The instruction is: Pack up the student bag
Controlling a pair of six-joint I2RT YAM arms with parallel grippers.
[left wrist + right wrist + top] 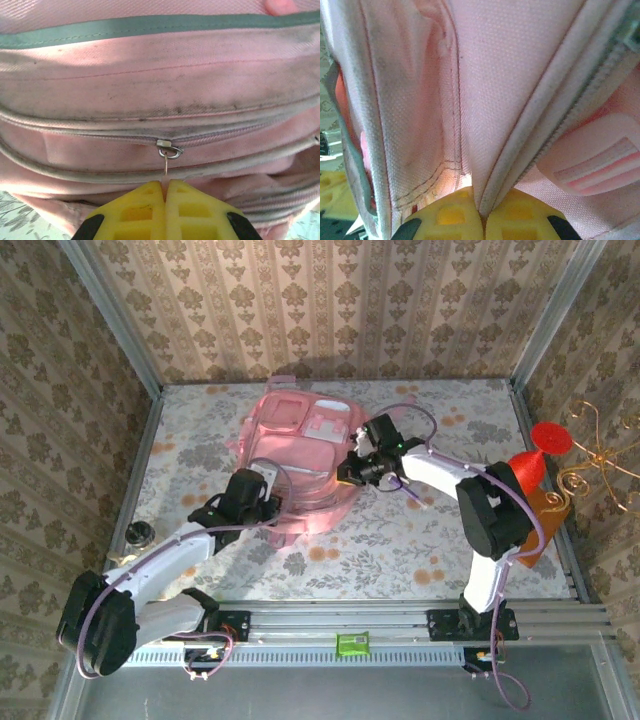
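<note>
We see the student bag [300, 445], soft pink with white patches and grey-smudged piping, lying flat on the floral table [430, 540]. At the bag's near edge our left gripper [165, 187] pinches the zipper pull [167, 150]. At the bag's right side the right gripper [481, 209] is clenched on a piped seam.

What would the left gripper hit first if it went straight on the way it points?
Pinching the zipper pull, the left gripper would likely first meet the zipper slider on the student bag.
</note>
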